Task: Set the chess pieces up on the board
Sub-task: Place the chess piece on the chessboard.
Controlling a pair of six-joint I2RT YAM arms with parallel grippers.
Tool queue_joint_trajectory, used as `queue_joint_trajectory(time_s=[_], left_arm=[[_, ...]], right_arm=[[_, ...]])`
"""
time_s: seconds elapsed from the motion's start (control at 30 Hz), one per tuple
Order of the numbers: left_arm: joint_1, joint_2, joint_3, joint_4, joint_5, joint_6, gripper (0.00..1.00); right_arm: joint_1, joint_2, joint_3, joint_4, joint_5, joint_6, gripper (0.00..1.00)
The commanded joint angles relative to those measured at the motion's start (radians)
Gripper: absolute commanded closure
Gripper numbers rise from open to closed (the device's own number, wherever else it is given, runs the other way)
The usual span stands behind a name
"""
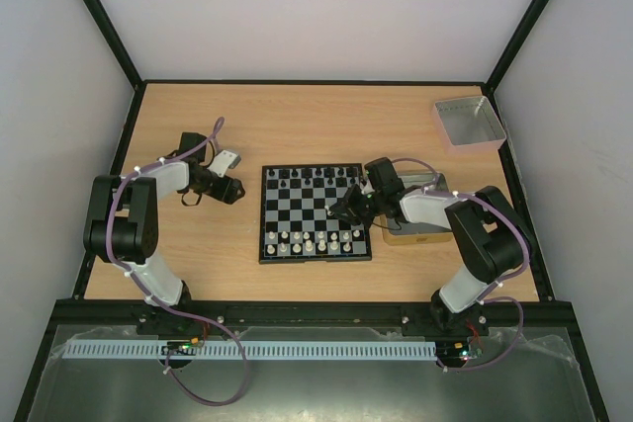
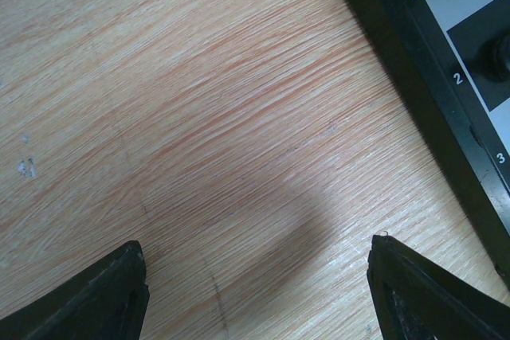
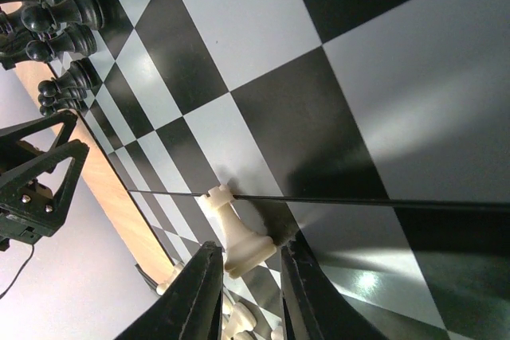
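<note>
You will find the white piece (image 3: pixel 231 224), light, hard, slick and easily tipped, on the board (image 3: pixel 263 101) at lower centre, its base between the narrowly parted tips of the right end effector (image 3: pixel 252 243), grip unconfirmed; take it low, at the base.

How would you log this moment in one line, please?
left end effector: open over light wooden table beside checkered chessboard | right end effector: tips flanking base of cream chess piece on board, grip unclear
</note>
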Motion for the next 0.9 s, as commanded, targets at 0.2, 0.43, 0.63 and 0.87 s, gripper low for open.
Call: queue_joint_trajectory(time_s=[0.2, 0.43, 0.63, 0.87], left_arm=[[0.003, 0.085, -0.053, -0.111, -0.061, -0.024, 0.24], [0.006, 0.08, -0.054, -0.113, -0.053, -0.019, 0.24], [0.006, 0.079, -0.054, -0.113, -0.049, -0.016, 0.24], [0.006, 0.074, -0.055, -0.114, -0.048, -0.014, 0.24]], right_arm=[[-0.005, 0.025, 0.102, -0.171, 0.085, -0.101, 0.79], [0.003, -0.012, 0.246, -0.464, 0.239, -0.269, 0.79], [0.055, -0.047, 0.336, -0.639, 0.356, -0.372, 0.79], [0.207, 0.067, 0.521, -0.861, 0.61, -0.529, 0.8]])
